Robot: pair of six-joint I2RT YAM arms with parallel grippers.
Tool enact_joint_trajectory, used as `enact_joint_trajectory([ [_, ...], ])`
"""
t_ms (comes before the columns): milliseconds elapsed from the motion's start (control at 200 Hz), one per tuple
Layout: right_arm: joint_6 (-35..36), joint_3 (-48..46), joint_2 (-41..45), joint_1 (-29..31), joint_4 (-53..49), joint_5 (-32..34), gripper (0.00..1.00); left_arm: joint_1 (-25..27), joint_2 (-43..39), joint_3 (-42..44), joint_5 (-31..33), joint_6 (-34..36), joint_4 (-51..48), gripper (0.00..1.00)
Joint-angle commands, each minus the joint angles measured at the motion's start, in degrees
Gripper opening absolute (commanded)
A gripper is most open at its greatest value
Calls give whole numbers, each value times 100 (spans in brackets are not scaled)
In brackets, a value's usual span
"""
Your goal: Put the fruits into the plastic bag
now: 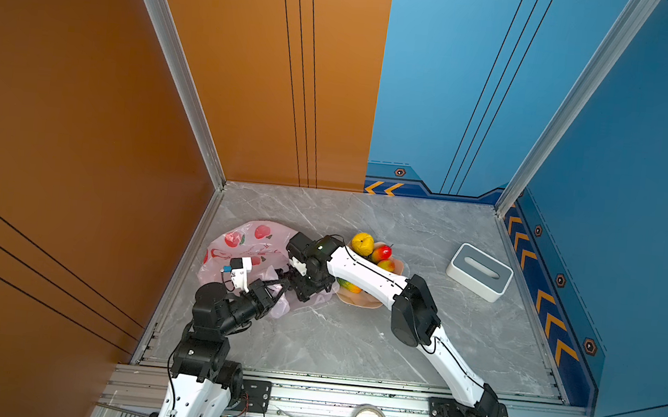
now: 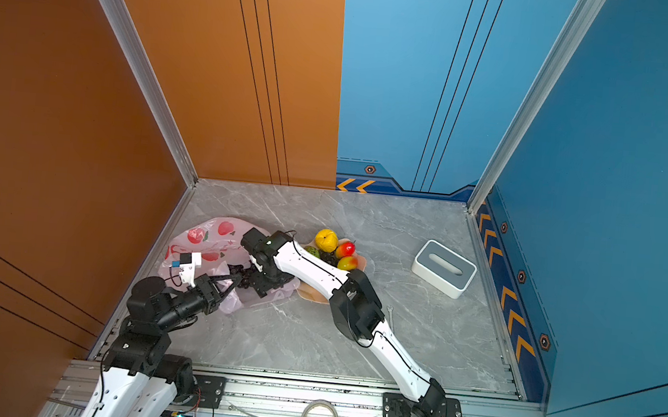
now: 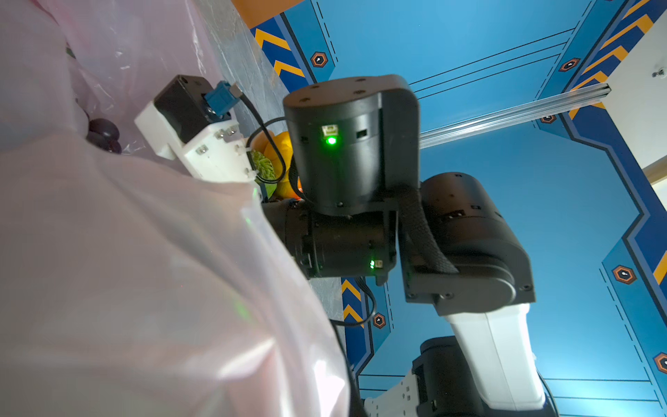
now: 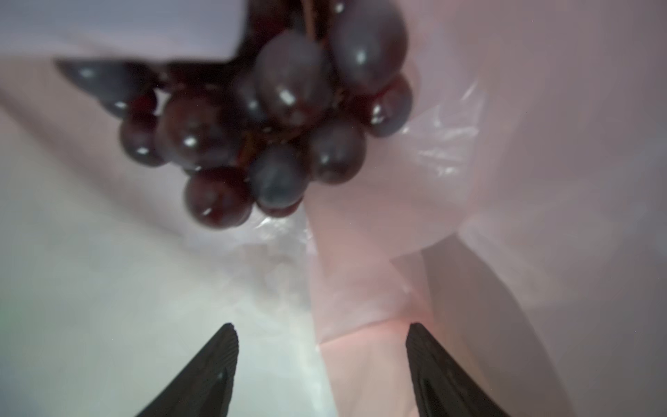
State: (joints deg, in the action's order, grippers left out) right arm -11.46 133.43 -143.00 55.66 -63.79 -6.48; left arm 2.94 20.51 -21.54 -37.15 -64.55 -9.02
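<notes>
**Plastic bag** [image 1: 246,246]: on the left half of the table [image 1: 352,345], mouth held up and open. Long axis running from the far left toward the near middle. Closed end far, mouth near, turned toward both end effectors. Pale pink film with red fruit prints.

**Inside the bag mouth:** one dark purple grape bunch [image 4: 267,119], also visible in a top view [image 2: 243,272].
- Stem end pointing away from the right end effector [image 4: 321,328], rounded end toward it.
- Long axis not determinable: cut off at the frame edge.
- Lying just ahead of the fingertips [image 4: 223,346], apart from them.

**Peach scalloped bowl** [image 1: 360,303]: just right of the bag, partly under the right forearm. Contents:
- yellow lemon [image 1: 362,243] at the far rim
- red-yellow fruit [image 1: 381,252] beside the lemon
- second red-yellow fruit [image 1: 386,264] just nearer
- bumpy green ball [image 2: 312,251] against the forearm
- green-orange oblong [image 1: 349,286] at the near side, mostly hidden by the forearm

**Right end effector:** jaws standing apart, nothing between them, inserted into the bag.

**Left end effector** [image 1: 281,284]: jaws fully closed, pinching the film at the bag mouth. Fingers hidden behind film in the left wrist view.

**Right arm:** reaching from the near right across the middle, elbow raised, forearm over the bowl, wrist bent down.

**Left arm:** folded low at the near left, wrist aimed toward the bag mouth.
</notes>
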Motion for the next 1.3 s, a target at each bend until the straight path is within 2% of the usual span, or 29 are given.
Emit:
enact_joint_trajectory([
  [0, 99, 251, -171, -36, -134, 169, 69, -65, -107, 88, -38, 66, -96, 0],
  [80, 95, 298, -264, -36, -91, 158, 68, -61, -104, 98, -47, 66, -99, 0],
  [195, 33, 330, -358, -47, -51, 175, 56, -65, -111, 106, -48, 75, -109, 0],
  [441, -37, 324, -162, -47, 60, 446, 0, -65, -242, 207, -56, 66, -127, 0],
  [801, -224, 278, 800, -88, 465, 826, 0, -92, -512, 111, 36, 480, -1075, 0],
  [1146, -568, 141, 1366, -412, 881, 301, 0, -100, -535, 26, 163, 760, -1445, 0],
  [1262, -425, 38, 1452, -458, 839, -207, 0, -101, -525, -5, 155, 771, -1449, 0],
  [1292, -288, 94, 1406, -443, 675, -375, 11, -100, -515, -13, 155, 777, -1454, 0],
])
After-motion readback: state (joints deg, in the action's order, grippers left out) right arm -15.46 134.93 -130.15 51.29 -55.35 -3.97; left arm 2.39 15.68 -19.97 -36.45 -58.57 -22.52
